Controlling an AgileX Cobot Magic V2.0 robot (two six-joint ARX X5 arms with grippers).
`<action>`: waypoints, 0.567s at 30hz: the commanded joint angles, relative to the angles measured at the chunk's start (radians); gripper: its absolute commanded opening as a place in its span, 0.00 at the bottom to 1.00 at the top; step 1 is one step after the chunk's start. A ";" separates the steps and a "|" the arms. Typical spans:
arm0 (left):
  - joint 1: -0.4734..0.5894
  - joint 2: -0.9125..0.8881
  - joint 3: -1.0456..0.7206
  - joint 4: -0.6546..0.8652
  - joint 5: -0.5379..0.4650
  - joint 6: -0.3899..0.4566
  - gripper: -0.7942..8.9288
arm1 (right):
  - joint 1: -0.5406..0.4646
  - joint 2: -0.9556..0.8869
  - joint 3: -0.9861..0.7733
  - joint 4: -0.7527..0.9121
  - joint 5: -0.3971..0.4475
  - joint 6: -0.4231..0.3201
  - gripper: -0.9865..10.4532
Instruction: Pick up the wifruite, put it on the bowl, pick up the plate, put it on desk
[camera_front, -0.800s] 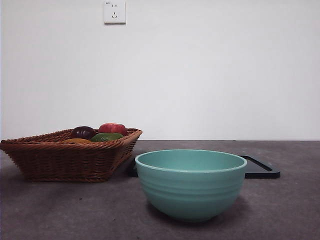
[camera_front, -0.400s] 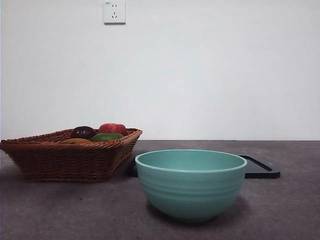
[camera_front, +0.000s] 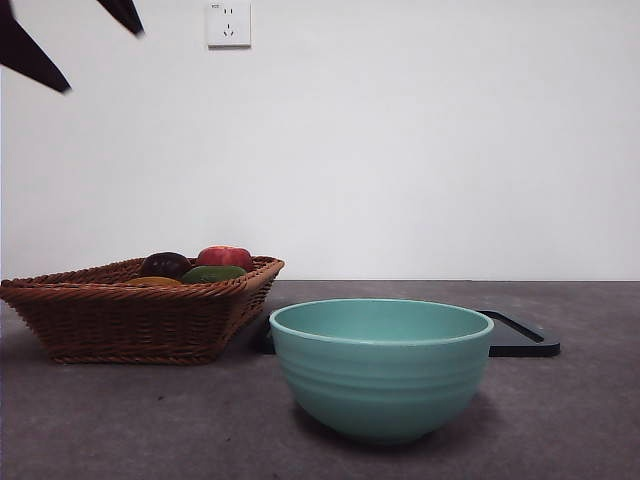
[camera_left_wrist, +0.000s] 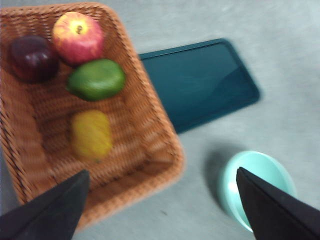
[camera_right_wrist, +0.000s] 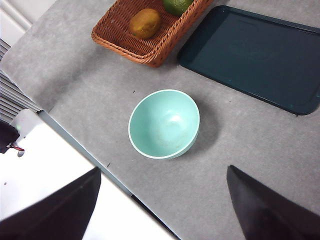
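Step in hand: the reach for the wifruite (camera_left_wrist: 91, 135); nothing is picked up yet.
Wifruite: it lies in the wicker basket (camera_left_wrist: 150, 145), alone in the part nearer to my left pincer (camera_left_wrist: 160, 207), apart from the green fruit (camera_left_wrist: 97, 79), the red apple (camera_left_wrist: 78, 36) and the dark fruit (camera_left_wrist: 32, 57).
Left pincer: jaws wide apart and empty, high above the basket; in the front view only two black tips show at the top corner.
Key relation: the wifruite is below and a little ahead of the left pincer, toward one jaw; its long axis seems to run away from me, so I judge the jaws should close across its short side.
Right pincer (camera_right_wrist: 160, 200): also spread and empty, waiting high above the bowl (camera_right_wrist: 164, 124).
Nearer arm: the left one.
Bowl: empty, on the worktop (camera_front: 150, 420), beside the basket and in front of the dark tray (camera_right_wrist: 260, 55).
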 joint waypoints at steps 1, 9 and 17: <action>-0.018 0.098 0.060 0.007 -0.031 0.042 0.56 | 0.005 0.005 0.016 0.009 0.000 -0.008 0.44; -0.050 0.299 0.108 0.055 -0.140 0.084 0.56 | 0.005 0.005 0.016 0.009 0.000 -0.008 0.44; -0.061 0.446 0.108 0.119 -0.208 0.103 0.56 | 0.005 0.005 0.016 0.008 0.000 -0.008 0.44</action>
